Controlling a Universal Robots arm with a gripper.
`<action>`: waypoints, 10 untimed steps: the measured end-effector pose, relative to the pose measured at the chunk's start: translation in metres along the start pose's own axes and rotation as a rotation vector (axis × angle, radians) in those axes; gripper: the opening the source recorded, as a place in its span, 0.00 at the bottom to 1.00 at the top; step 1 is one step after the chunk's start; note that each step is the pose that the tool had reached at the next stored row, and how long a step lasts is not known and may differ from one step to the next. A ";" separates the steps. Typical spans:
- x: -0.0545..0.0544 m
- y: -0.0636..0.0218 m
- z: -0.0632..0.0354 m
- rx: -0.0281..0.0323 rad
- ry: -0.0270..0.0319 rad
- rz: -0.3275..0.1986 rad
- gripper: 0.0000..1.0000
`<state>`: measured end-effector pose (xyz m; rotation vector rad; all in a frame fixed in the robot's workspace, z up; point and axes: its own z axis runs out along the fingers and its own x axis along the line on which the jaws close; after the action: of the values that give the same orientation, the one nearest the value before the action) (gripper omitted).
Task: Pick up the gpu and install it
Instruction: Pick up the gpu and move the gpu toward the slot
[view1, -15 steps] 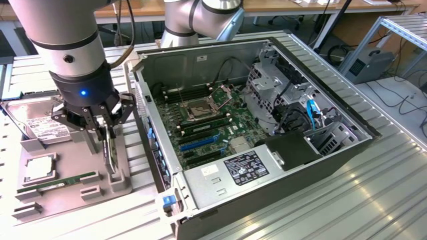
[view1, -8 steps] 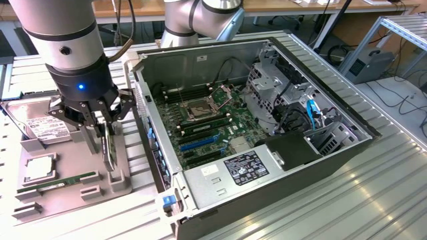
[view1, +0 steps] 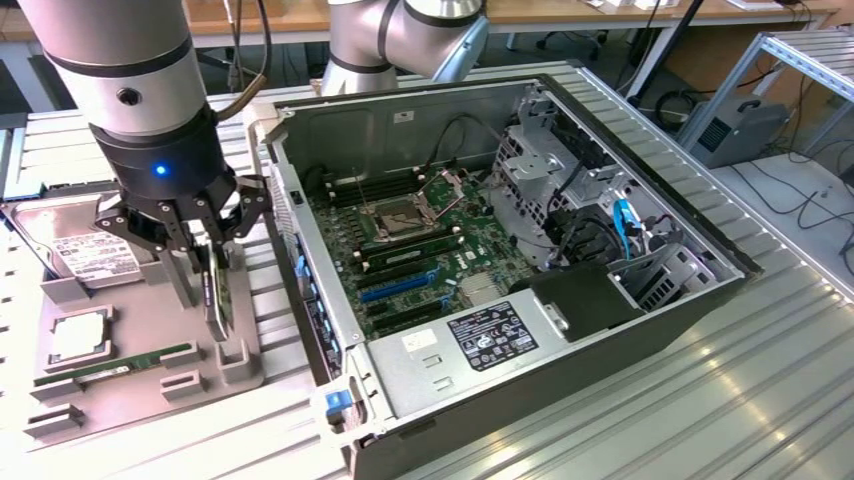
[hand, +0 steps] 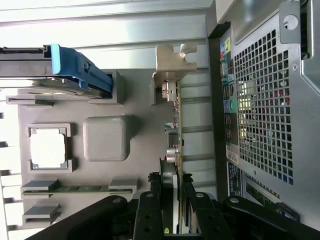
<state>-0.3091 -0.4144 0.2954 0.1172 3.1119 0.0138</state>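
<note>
The gpu (view1: 218, 305) hangs on edge from my gripper, above its slot in the grey parts tray (view1: 134, 400) at the exterior view's left. It is a thin dark card. In the wrist view the gpu (hand: 175, 120) is seen edge-on, with its pale metal bracket (hand: 172, 62) at the end far from the fingers. My gripper (view1: 214, 262) hangs straight down over it. The black fingers (hand: 150, 210) straddle the card's near end, one on each face, and press against it. The gripper (hand: 172, 192) is shut on the gpu, which is now held above the tray (hand: 140, 150).
An open computer case (view1: 534, 230) lies to the exterior view's right of the tray, motherboard (view1: 414, 250) exposed; its perforated rear panel (hand: 260, 100) is close beside the card. The tray holds a hard drive (view1: 80, 250), a processor (view1: 78, 335) and a green memory stick (view1: 114, 365).
</note>
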 end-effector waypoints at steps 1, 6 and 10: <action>0.000 0.0000 -0.0004 0.0000 0.0000 0.000 0.27; 0.000 0.0000 -0.0022 -0.0001 0.0000 0.000 0.27; 0.000 0.0000 -0.0037 0.0000 0.0000 0.000 0.27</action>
<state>-0.3090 -0.4144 0.2991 0.1172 3.1119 0.0139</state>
